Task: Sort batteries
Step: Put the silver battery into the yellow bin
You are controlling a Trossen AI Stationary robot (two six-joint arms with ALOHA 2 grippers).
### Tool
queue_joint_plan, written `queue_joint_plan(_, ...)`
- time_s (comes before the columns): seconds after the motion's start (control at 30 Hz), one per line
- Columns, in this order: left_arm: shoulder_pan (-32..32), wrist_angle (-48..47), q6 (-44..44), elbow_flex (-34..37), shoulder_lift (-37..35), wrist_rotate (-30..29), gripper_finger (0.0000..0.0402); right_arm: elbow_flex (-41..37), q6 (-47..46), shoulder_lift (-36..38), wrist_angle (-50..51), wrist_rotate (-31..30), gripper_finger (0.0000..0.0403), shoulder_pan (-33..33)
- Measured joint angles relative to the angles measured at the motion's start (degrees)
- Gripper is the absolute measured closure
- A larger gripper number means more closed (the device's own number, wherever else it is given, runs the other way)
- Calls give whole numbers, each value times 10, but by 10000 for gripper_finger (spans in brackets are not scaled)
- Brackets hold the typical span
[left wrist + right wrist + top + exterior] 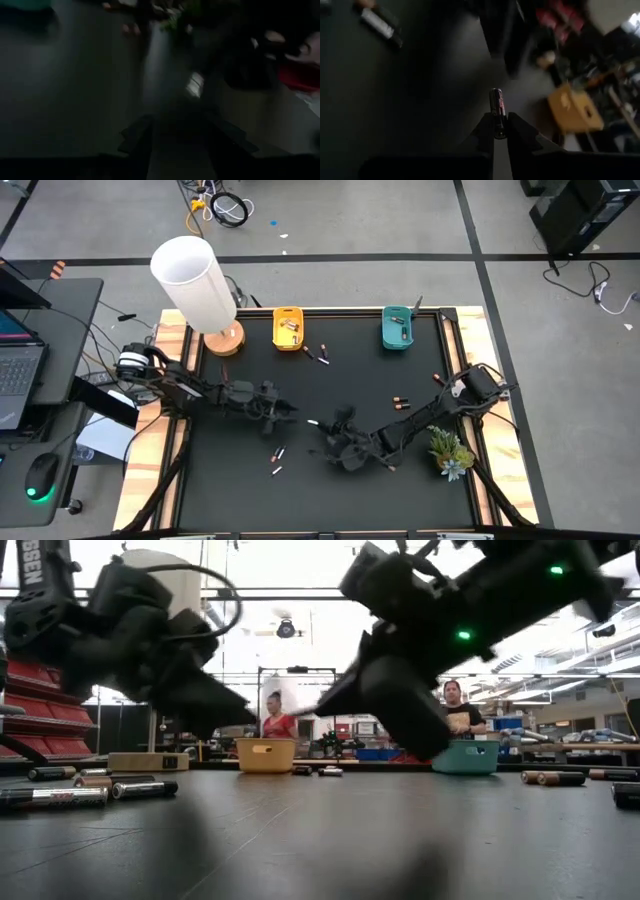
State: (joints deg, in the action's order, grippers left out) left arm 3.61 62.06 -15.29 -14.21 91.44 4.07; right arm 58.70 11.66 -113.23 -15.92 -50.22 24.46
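Note:
Loose batteries lie on the black table: three together near the front, a dark pair (400, 402) toward the right, and others (316, 355) near the bins. More sit in the yellow bin (288, 328) and the teal bin (398, 328). My right gripper (322, 426) hovers mid-table, shut on a battery (497, 107). My left gripper (287, 408) is just to its left, facing it, open and empty above the table (175, 140). My right gripper pinches a slim dark battery with reddish marks between its two fingertips (485, 131), by one end (498, 131). The battery lies along the fingers and its free end (496, 94) sticks out past them. The fingers reach in from the table's right, and the battery is lifted clear of the table (305, 710).
A white lamp shade (195, 280) on a wooden base (225, 338) stands at the far left corner. A small plant (450, 448) stands at the right near my right arm. Two people (275, 715) show in the room beyond. Batteries (60, 795) lie near the low camera.

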Motion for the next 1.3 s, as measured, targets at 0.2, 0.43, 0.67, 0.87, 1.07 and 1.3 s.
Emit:
queue_joint_plan(0.2, 37, 6, 0, 49, 0, -52, 234, -1, -228, 72, 212, -28, 373, -1)
queue_joint_plan(0.43, 51, 29, 1, 69, 0, -117, 234, -1, -453, 212, 412, 2, 373, -50)
queue_joint_plan(0.67, 51, 29, 1, 64, 0, -129, 234, -1, -578, 301, 565, 102, 373, -154)
queue_joint_plan(0.87, 51, 29, -3, 64, 0, -130, 234, -1, -509, 285, 499, 198, 373, -231)
queue_joint_plan(1.07, 51, 29, -4, 64, 0, -130, 234, 48, -418, 187, 383, 324, 373, -293)
queue_joint_plan(1.3, 51, 28, -14, 64, 0, -120, 234, 221, -314, 39, 396, 386, 373, -325)
